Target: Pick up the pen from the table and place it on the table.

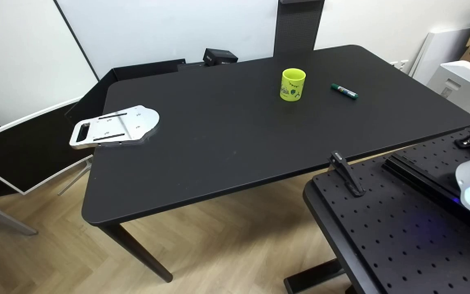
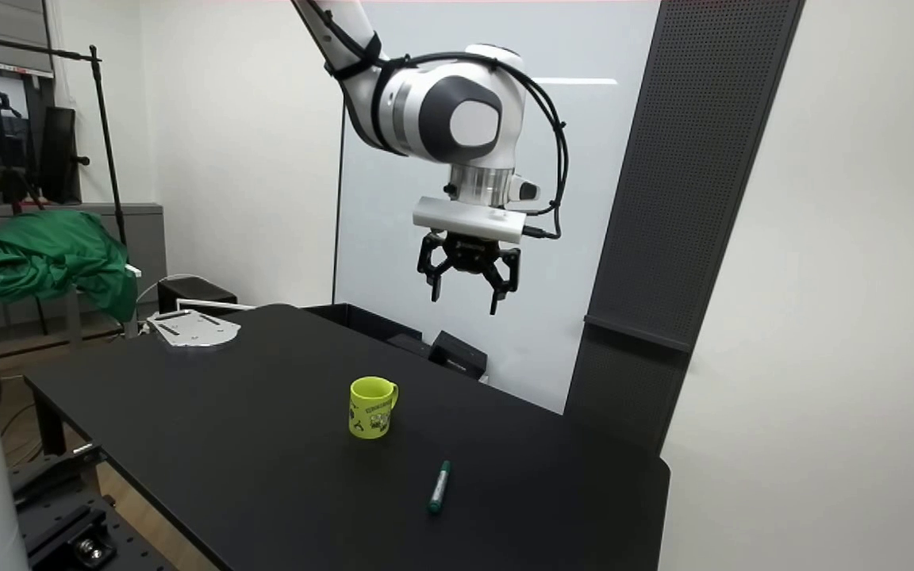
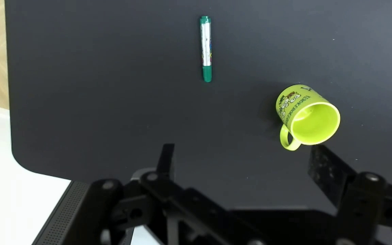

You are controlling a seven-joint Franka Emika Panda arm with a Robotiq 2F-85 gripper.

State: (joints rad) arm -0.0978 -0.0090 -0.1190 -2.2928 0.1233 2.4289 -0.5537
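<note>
Jaws spread wide — the pen (image 3: 206, 49) well below them, flat on the table (image 3: 97, 102)

Over there on the matte black table (image 1: 235, 122), round at the corners, a marker pen (image 3: 206, 49) lies flat, green at both ends, white and printed along the barrel, toward one of the table's short sides.

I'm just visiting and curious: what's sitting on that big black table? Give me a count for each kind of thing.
Pen, green and white: 1
Mug, yellow-green: 1
Flat plate, silvery, with a slot at one end: 1
Total on the black table: 3
</note>
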